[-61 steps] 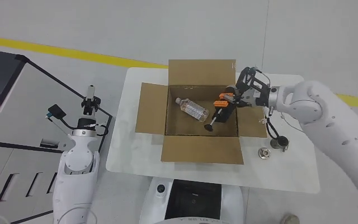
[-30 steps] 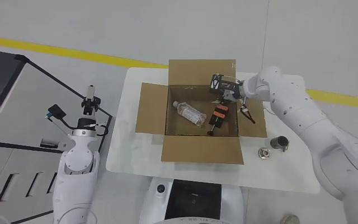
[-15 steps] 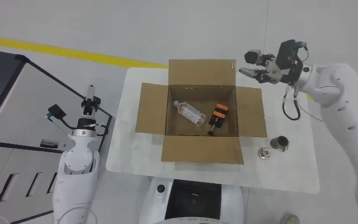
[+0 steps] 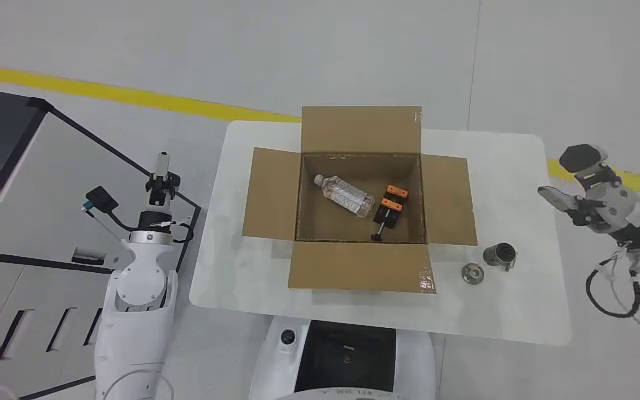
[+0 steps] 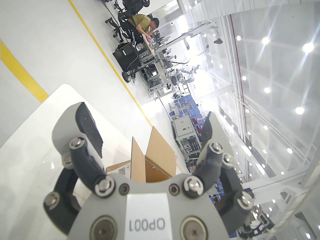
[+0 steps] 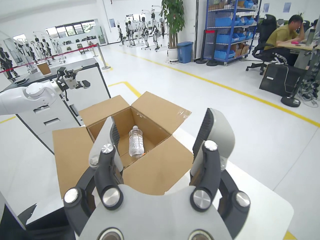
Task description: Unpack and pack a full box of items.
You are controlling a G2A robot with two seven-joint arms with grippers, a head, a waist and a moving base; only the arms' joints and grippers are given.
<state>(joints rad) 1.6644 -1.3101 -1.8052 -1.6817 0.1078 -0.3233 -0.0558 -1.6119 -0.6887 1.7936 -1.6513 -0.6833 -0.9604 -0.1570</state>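
An open cardboard box (image 4: 362,262) stands in the middle of the white table (image 4: 240,260). Inside it lie a clear plastic bottle (image 4: 344,194) and an orange-and-black clamp (image 4: 388,213). My right gripper (image 4: 562,180) hangs open and empty beyond the table's right edge, facing the box. In the right wrist view the gripper (image 6: 161,118) looks over the box (image 6: 150,168) and the bottle (image 6: 135,143). My left gripper (image 4: 162,172) is held up off the table's left side, open and empty; the left wrist view shows part of the box beyond the gripper (image 5: 147,111).
Two small metal parts (image 4: 499,256) (image 4: 471,272) sit on the table to the right of the box. The box's flaps are folded outward on all sides. A white cabinet (image 4: 40,190) stands left of the table.
My right gripper let go of the clamp inside the box, rose out, and swung away past the table's right edge. The bottle shifted slightly. The left arm stayed still.
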